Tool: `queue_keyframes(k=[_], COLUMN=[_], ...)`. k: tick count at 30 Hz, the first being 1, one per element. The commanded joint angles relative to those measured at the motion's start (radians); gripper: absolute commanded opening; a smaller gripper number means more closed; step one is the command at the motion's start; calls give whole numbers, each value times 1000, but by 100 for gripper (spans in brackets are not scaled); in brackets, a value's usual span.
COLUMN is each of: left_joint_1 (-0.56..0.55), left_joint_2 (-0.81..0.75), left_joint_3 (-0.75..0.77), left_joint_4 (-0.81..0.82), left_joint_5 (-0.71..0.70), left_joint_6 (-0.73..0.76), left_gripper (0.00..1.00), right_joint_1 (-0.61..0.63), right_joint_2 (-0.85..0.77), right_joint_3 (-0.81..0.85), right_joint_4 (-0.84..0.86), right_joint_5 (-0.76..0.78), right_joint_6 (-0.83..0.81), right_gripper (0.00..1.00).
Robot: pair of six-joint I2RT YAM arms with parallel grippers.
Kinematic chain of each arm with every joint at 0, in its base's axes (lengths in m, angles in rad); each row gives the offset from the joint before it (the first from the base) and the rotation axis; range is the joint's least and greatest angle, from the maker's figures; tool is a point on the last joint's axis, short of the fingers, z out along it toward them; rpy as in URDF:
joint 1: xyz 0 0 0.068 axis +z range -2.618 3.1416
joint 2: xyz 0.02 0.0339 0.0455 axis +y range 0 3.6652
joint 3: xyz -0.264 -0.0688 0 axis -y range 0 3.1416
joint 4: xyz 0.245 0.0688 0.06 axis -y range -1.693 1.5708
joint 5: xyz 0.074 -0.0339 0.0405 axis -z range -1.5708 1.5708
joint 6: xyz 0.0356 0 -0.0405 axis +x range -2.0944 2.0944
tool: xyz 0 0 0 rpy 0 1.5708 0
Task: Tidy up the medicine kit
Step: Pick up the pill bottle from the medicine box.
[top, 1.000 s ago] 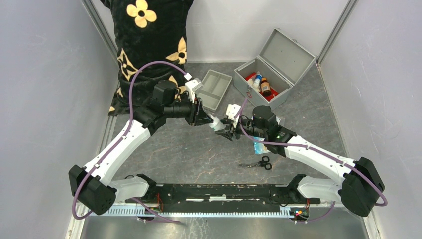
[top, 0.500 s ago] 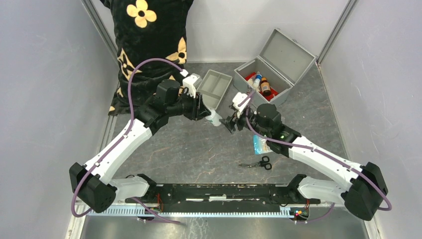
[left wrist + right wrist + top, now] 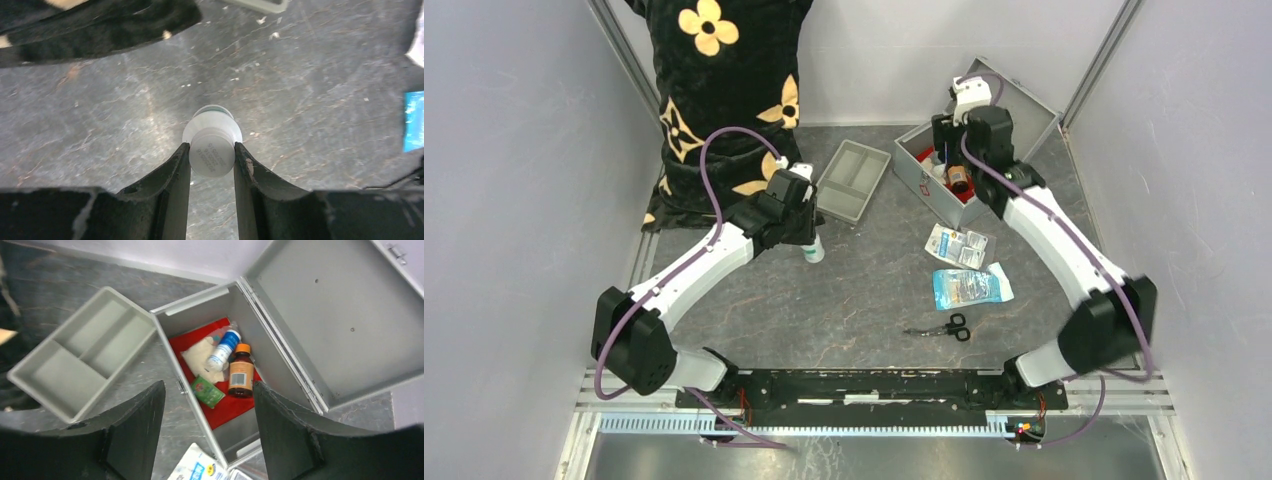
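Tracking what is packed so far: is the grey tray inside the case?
No, the tray sits outside the open case, beside its wall.

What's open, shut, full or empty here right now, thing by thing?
medicine kit: lid open, a few items inside
divided tray: empty
left gripper: shut on the white bottle
right gripper: open, empty, above the kit
brown bottle: capped, lying in the kit
scissors: blades shut
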Motion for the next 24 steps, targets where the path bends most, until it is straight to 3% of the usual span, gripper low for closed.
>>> queue_keyframes(k=[1, 12, 24], left_joint_1=[2, 8, 14], left_joint_2=[-9, -15, -27], left_joint_3=[-6, -54, -87], left_joint_4=[-20, -37, -34], left_joint_5=[-141, -215, -176], left_joint_6=[-41, -20, -11], left_gripper=[3, 3, 3], right_joint_1=[-84, -218, -247], right_joint_2=[203, 560, 695], right_joint_3=[205, 528, 545], right_joint_4=[-283, -399, -372], right_joint_5=[-90, -149, -229], right_joint_6=[-15, -109, -137], right_gripper=[68, 61, 55])
